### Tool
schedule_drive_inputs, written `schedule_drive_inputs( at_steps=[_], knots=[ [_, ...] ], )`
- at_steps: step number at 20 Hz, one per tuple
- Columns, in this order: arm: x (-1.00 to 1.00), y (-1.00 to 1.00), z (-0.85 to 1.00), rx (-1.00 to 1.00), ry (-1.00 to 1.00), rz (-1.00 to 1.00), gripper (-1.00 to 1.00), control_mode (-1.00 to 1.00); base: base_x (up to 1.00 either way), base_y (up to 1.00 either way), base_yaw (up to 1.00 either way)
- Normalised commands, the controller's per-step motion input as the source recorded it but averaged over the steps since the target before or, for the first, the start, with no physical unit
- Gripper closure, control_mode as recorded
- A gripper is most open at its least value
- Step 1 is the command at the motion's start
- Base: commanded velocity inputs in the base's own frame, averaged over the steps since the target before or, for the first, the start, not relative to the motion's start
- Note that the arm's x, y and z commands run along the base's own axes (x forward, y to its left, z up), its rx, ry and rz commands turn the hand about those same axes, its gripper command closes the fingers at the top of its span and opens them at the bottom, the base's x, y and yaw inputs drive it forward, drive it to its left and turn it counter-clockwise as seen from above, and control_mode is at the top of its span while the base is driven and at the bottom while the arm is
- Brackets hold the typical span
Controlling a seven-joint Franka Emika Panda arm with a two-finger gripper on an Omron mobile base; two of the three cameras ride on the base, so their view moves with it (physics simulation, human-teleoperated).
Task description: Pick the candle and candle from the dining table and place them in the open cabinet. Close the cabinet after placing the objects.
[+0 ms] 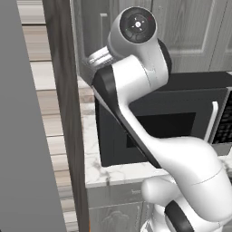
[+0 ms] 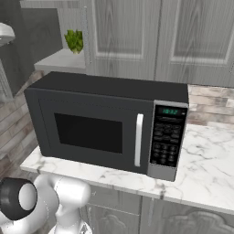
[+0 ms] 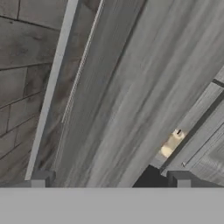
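Note:
In the hand view, my gripper (image 3: pixel 109 180) is open with nothing between its fingertips (image 3: pixel 41 179). It faces a grey wood-grain panel of the cabinet (image 3: pixel 131 87) at close range. A small cream candle (image 3: pixel 172 142) with a wick sits past the panel's edge at the lower right, apart from the gripper. The right base view has the cabinet's pale shelf (image 2: pixel 59 60) at the upper left, above the counter. The left base view has the arm (image 1: pixel 136 81) raised towards the cabinet, with the open door's edge (image 1: pixel 65 113) beside it. The dining table is out of view.
A black microwave (image 2: pixel 105 123) stands on the marble counter (image 2: pixel 205 164) under the closed cabinet doors (image 2: pixel 192 36). A green plant (image 2: pixel 74 40) sits on the shelf. A brick-patterned wall (image 3: pixel 17 65) shows left of the panel.

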Motion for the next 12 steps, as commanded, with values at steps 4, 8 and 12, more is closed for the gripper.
schedule_drive_inputs(
  at_steps=[4, 8, 12],
  knots=[
    [1.00, -0.70, 0.00, 0.00, -0.01, -0.06, -1.00, -1.00, 0.00, 0.00, 0.00],
    [0.80, -0.53, 0.00, 0.00, -0.09, -0.07, -1.00, -1.00, 0.00, 0.00, 0.00],
    [0.97, -0.50, 0.00, 0.00, -0.10, -0.09, -1.00, -1.00, 0.00, 0.00, 0.00]
  ],
)
